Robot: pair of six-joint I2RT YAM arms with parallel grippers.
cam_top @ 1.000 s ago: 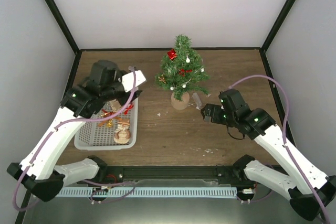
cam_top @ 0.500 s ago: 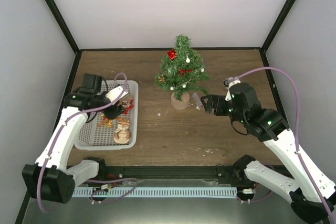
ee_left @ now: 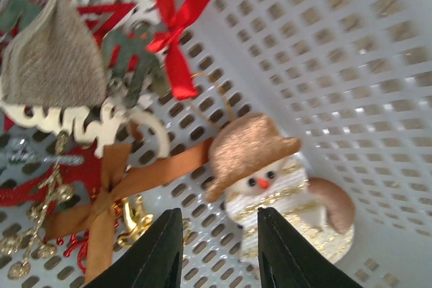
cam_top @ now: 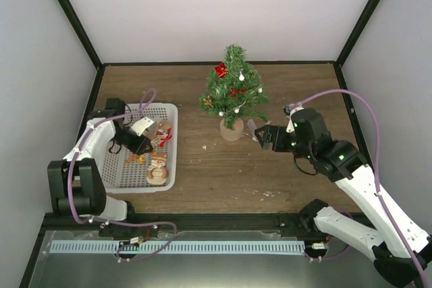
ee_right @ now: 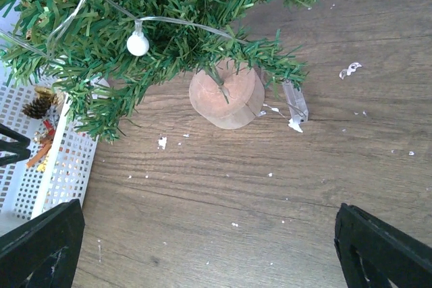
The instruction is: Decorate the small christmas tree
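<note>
The small christmas tree [cam_top: 234, 92] stands upright on its round wooden base [cam_top: 231, 129] at the table's middle back, with a red gift ornament [cam_top: 221, 69] and white balls on it. My left gripper [cam_top: 137, 141] is down inside the white basket [cam_top: 121, 179]. In the left wrist view its jaws [ee_left: 221, 217] are open over the basket floor with nothing between them. A snowman ornament [ee_left: 270, 180] in a brown hat lies just past the tips. My right gripper [cam_top: 260, 133] is open wide just right of the tree base [ee_right: 225, 99], holding nothing.
The basket wall [ee_left: 351, 52] surrounds several loose ornaments: a red bow [ee_left: 177, 32], a burlap bell [ee_left: 54, 59], a brown ribbon [ee_left: 135, 180]. A clear plastic scrap [ee_right: 295, 106] lies beside the tree base. White crumbs dot the wooden table [ee_right: 223, 187].
My left arm has pulled back to the left and lowered its gripper into the basket, and its jaws have narrowed. My right gripper has risen a little beside the tree base.
</note>
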